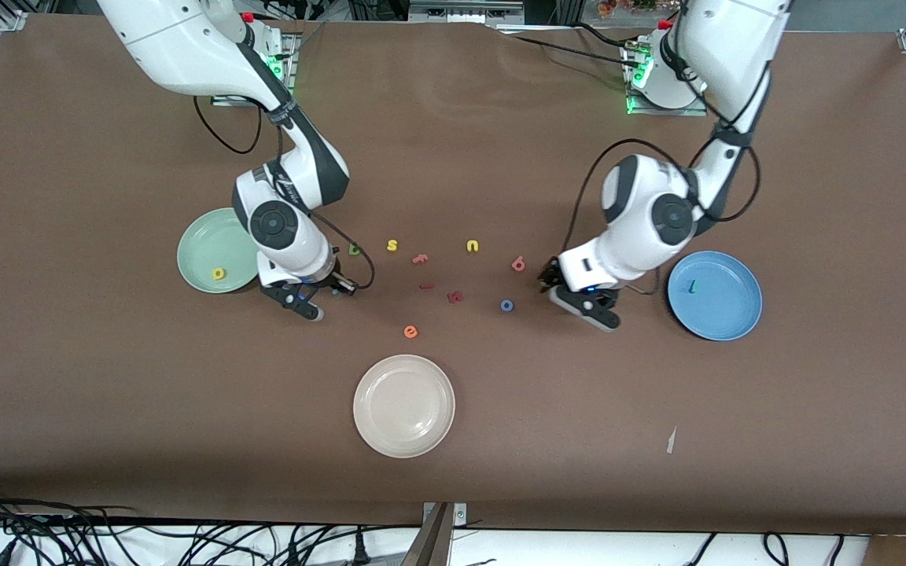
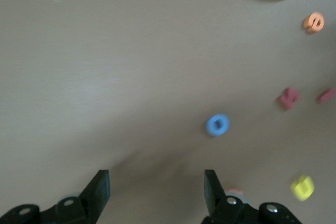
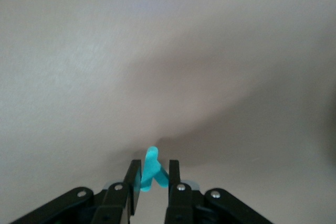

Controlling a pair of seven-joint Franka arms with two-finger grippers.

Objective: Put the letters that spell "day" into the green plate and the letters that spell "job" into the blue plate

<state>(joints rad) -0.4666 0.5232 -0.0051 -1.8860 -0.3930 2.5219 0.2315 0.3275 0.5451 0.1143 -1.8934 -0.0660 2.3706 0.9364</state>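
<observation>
My right gripper (image 3: 151,169) is shut on the teal "y" (image 3: 151,160), low over the table beside the green plate (image 1: 200,240), which holds the yellow "a" (image 1: 219,273). The dark green "d" (image 1: 354,250) lies close to that gripper (image 1: 336,288). My left gripper (image 1: 545,277) stands open and holds nothing, between the salmon "b" (image 1: 518,264) and the blue plate (image 1: 724,314). The blue "o" (image 2: 217,125) lies on the table just ahead of its fingers. The teal "j" (image 1: 692,286) lies in the blue plate.
A cream-white plate (image 1: 404,406) sits nearest the front camera. Loose in the middle of the table lie a yellow "s" (image 1: 392,245), a pink "f" (image 1: 420,258), a yellow "u" (image 1: 473,246), an orange "e" (image 1: 410,332) and two red pieces (image 1: 455,296).
</observation>
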